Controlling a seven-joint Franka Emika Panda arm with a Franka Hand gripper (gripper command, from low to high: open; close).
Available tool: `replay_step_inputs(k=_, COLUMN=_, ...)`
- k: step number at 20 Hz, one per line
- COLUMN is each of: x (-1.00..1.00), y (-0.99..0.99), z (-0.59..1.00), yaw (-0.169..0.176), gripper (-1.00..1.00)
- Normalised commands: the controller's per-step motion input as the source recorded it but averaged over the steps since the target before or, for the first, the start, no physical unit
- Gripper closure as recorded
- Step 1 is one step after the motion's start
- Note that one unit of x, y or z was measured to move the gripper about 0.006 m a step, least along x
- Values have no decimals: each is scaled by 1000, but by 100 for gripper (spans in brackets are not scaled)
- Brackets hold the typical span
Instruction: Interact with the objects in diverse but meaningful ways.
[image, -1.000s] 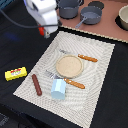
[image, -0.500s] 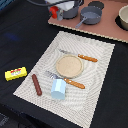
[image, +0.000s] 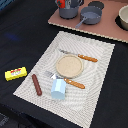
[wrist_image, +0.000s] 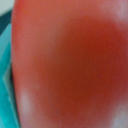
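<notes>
A red tomato fills the wrist view, very close and blurred. In the exterior view a red thing shows at the rim of the grey two-handled pot at the top edge; it may be the same tomato. The brown sausage and the light blue cup lie on the striped placemat. The yellow packet lies on the dark table to the exterior view's left of the mat. A gripper finger shows beside the red thing at the exterior view's top edge.
A round wooden plate sits mid-mat between a fork and a knife with orange handles. A grey frying pan, a black lid and a bowl stand on the brown board at the back.
The arm moved from the mat's far left corner toward the pot and has all but left the exterior view. The things on the mat have not moved.
</notes>
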Motion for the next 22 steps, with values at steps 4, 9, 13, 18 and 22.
replay_step_inputs(k=4, x=7, y=641, z=-87, yaw=-4, gripper=100)
replay_step_inputs(k=9, x=0, y=566, z=-101, yaw=0, gripper=100)
replay_step_inputs(k=13, x=10, y=551, z=-39, yaw=0, gripper=-100)
replay_step_inputs(k=18, x=13, y=562, z=-42, yaw=0, gripper=-100)
replay_step_inputs(k=22, x=65, y=572, z=-4, yaw=0, gripper=-100)
